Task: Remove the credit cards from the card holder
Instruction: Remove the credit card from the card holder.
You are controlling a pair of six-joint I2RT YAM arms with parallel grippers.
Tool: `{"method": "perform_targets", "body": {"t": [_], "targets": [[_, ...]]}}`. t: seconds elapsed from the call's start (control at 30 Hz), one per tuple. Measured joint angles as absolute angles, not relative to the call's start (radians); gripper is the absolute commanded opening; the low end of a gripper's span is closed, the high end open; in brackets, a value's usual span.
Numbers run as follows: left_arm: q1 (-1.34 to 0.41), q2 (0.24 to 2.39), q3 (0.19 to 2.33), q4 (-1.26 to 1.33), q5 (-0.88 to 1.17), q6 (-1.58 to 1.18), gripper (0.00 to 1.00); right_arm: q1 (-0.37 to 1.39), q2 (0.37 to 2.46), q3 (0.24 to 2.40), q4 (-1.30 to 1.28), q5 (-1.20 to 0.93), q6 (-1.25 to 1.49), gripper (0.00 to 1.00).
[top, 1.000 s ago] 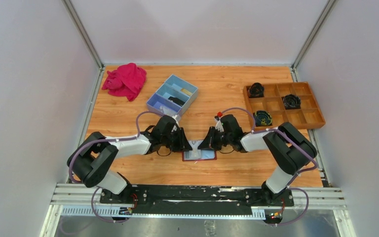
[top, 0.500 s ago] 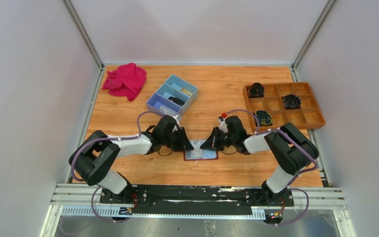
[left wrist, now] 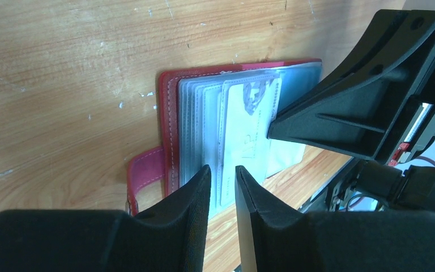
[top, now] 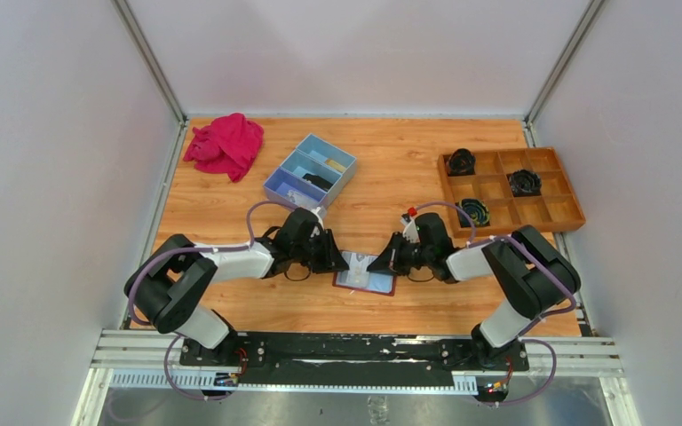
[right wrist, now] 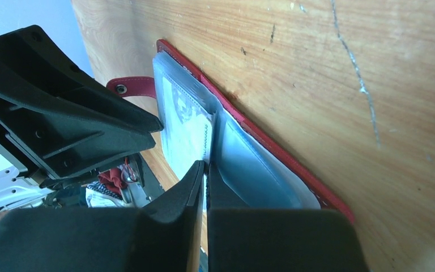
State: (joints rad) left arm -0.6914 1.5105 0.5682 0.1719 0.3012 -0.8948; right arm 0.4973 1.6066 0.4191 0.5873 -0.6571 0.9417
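The dark red card holder (top: 378, 286) lies open on the wooden table between my two grippers, its tab strap (left wrist: 145, 170) pointing left. Grey see-through pockets fill it. A whitish credit card (right wrist: 186, 127) with a printed face (left wrist: 248, 131) lies inside a pocket. My right gripper (right wrist: 205, 165) is shut on the thin edge of that card's pocket, at the fold of the holder. My left gripper (left wrist: 222, 170) hovers low over the left pockets with a narrow gap between its fingers and nothing clearly clamped. Other credit cards are hidden in the pockets.
A blue three-compartment box (top: 311, 170) stands just behind the left arm. A bright pink cloth (top: 225, 144) lies at the back left. A wooden divided tray (top: 565, 211) with dark round items sits at the right. White walls enclose the table.
My right gripper has closed and drawn to the right. The holder has slid a little right with it and turned slightly. The left gripper has stayed in place.
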Motion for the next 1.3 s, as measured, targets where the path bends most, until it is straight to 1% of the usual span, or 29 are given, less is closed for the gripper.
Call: {"method": "perform_targets", "body": {"t": [0.5, 0.7, 0.9, 1.03, 1.3], "targets": [[-0.691, 1.524, 0.553, 0.166, 0.286, -0.895, 0.29, 0.469, 1.517, 0.385, 0.537, -0.643, 0.901, 0.0], [-0.691, 1.523, 0.553, 0.155, 0.287, -0.892, 0.3, 0.454, 1.516, 0.386, 0.52, -0.648, 0.873, 0.0], [-0.693, 1.472, 0.565, 0.117, 0.291, -0.868, 0.31, 0.449, 1.581, 0.458, 0.5, -0.708, 0.813, 0.0], [-0.694, 1.456, 0.616, 0.117, 0.303, -0.85, 0.31, 0.448, 1.643, 0.528, 0.496, -0.757, 0.777, 0.0], [-0.695, 1.528, 0.669, 0.126, 0.311, -0.823, 0.31, 0.448, 1.66, 0.583, 0.421, -0.78, 0.719, 0.0]]}}
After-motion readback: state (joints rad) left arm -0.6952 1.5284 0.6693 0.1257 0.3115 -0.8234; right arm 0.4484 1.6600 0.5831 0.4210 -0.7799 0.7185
